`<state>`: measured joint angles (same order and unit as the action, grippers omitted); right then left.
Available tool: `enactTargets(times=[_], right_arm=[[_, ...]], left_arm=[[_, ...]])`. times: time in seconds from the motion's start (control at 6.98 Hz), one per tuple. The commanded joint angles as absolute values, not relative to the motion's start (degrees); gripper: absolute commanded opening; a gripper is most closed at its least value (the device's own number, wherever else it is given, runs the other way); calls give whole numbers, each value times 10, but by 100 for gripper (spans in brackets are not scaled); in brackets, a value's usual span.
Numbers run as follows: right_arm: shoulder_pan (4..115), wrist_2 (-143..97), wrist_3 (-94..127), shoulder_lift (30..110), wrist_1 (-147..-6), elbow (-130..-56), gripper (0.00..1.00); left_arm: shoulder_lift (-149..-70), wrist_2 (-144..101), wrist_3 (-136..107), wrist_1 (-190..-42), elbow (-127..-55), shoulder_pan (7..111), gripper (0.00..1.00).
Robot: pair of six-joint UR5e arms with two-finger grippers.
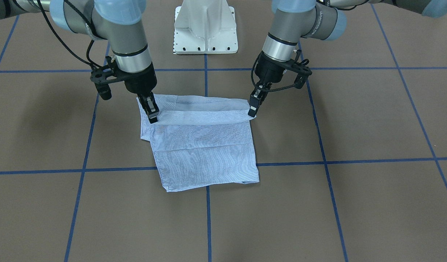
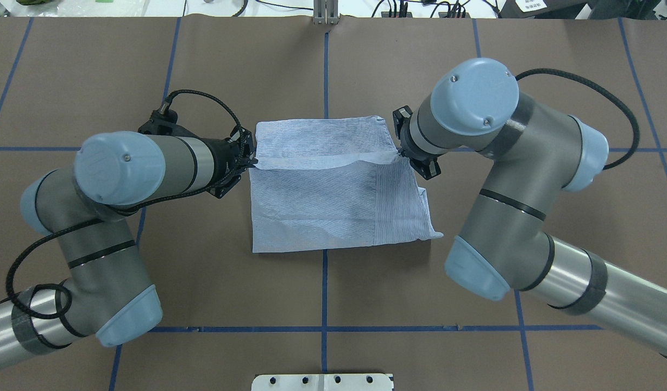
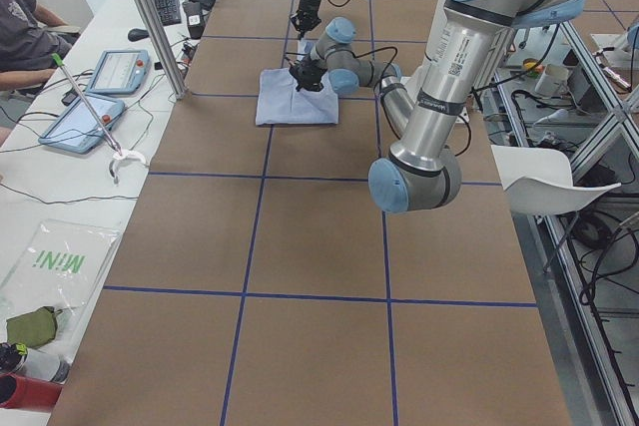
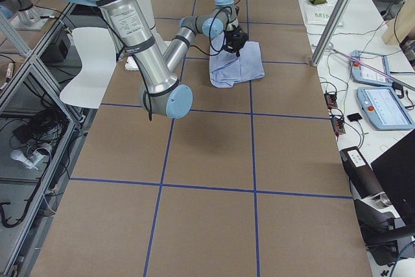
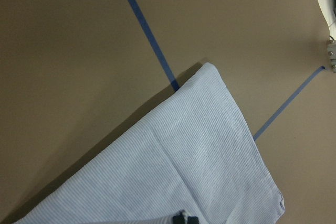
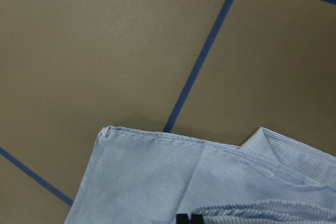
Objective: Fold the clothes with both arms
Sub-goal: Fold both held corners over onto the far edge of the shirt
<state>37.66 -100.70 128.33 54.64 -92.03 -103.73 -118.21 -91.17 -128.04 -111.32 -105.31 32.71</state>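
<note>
The shirt [image 1: 205, 149] lies in the middle of the brown table [image 1: 354, 120], in front of the white base [image 1: 206, 29] of the robot. It is already folded into a compact, nearly square packet, and its lower part rests flat over a crossing of the blue tape lines [image 1: 354, 161].

The left gripper [image 1: 253, 109] stands at one side of the shirt and points down. Its two fingers are pressed together on a corner of the cloth, with almost no gap between them. The right gripper [image 1: 153, 113] stands at the opposite side and pinches the fabric in the same way, also with the fingers closed on it.

Between the two grippers a band of the striped cloth is stretched. This band is raised high above the rest of the shirt and throws a thin shadow on the layer below.

In each wrist view only the black fingertips show at the bottom edge, with the cloth touching them, and the flat part of the shirt spreads on the table beyond.
</note>
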Motion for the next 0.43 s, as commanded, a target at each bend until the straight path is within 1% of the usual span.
enactTargets(times=[0.0, 0.29], right_arm=[[406, -1019, 1260, 507, -866, -931, 0], [418, -1028, 1232, 467, -843, -848, 0]], left_arm=[[-1221, -911, -1248, -1131, -979, 360, 0], [-1249, -911, -1238, -1185, -900, 374, 0]])
